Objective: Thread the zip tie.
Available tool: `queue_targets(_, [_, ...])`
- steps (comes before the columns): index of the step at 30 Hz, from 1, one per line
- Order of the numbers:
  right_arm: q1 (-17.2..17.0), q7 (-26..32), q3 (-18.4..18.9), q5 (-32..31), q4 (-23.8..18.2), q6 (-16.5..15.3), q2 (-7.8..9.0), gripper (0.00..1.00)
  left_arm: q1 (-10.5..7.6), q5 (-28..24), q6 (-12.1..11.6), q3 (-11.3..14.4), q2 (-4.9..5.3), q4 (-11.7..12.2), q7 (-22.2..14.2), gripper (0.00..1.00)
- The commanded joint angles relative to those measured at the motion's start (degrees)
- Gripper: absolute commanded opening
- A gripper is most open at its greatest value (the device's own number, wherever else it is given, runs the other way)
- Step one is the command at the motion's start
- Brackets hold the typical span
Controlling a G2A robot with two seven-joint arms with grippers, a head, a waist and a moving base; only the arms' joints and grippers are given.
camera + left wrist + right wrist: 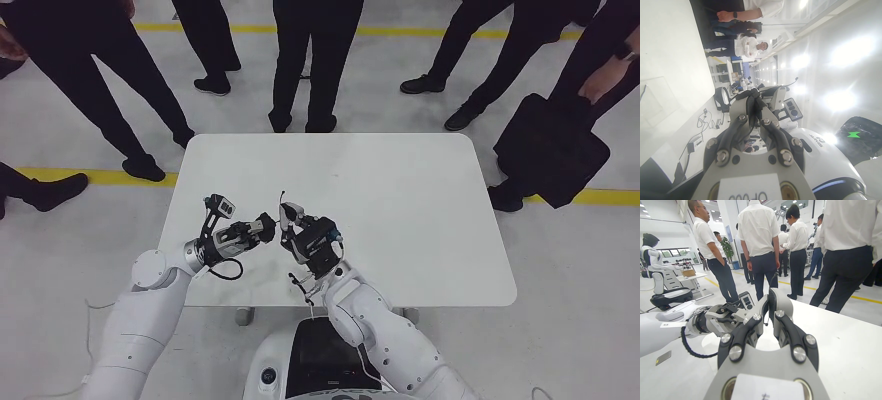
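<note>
Zip tie [775,274] is sitting in the right gripper [769,294], which is hanging over the near part of the surface [420,200], left of centre as I am looking down from the top view. Its fingers [780,306] are pressing together on the thin black zip tie. One end is rising above the fingertips, bending a little and ending in a small head. The other end is hanging down between the finger bases. In the top view the zip tie [283,198] is showing as a short dark line just beyond that gripper [290,213].

The left gripper [753,93] is hanging just beside the right one and pointing at it from the side, with its tips near the right fingers. Its fingers [738,108] are meeting at the tips. I am not able to tell whether they are pinching any part of the zip tie. In the left wrist view the head end [796,78] is arching up past the right gripper [779,98].

A small dark flat tag [663,358] is lying on the floor beside the left arm. A clear sheet [660,102] is lying flat on the surface, apart from both grippers. Beyond the far edge, a yellow line [100,176] is running along the floor.
</note>
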Motion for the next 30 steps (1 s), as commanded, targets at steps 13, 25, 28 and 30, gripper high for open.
queue_targets(13, [-0.2, 0.2, 0.1, 0.6, 0.2, -0.6, 0.01, 0.00, 0.00, 0.0, 0.0, 0.0, 0.00, 0.0, 0.0, 0.00])
queue_targets(25, [-0.1, 0.7, 0.2, 0.8, 0.6, -0.6, -0.03, 0.00, 0.00, 0.0, 0.0, 0.0, 0.00, 0.0, 0.0, 0.00])
queue_targets(28, [-0.2, 0.8, 0.2, 0.7, 0.6, -0.6, 0.00, 0.00, 0.00, 0.0, 0.0, 0.0, 0.00, 0.0, 0.0, 0.00])
queue_targets(30, [-0.1, 1.0, 0.2, 0.6, 0.9, -0.7, 0.00, 0.00, 0.00, 0.0, 0.0, 0.0, 0.00, 0.0, 0.0, 0.00])
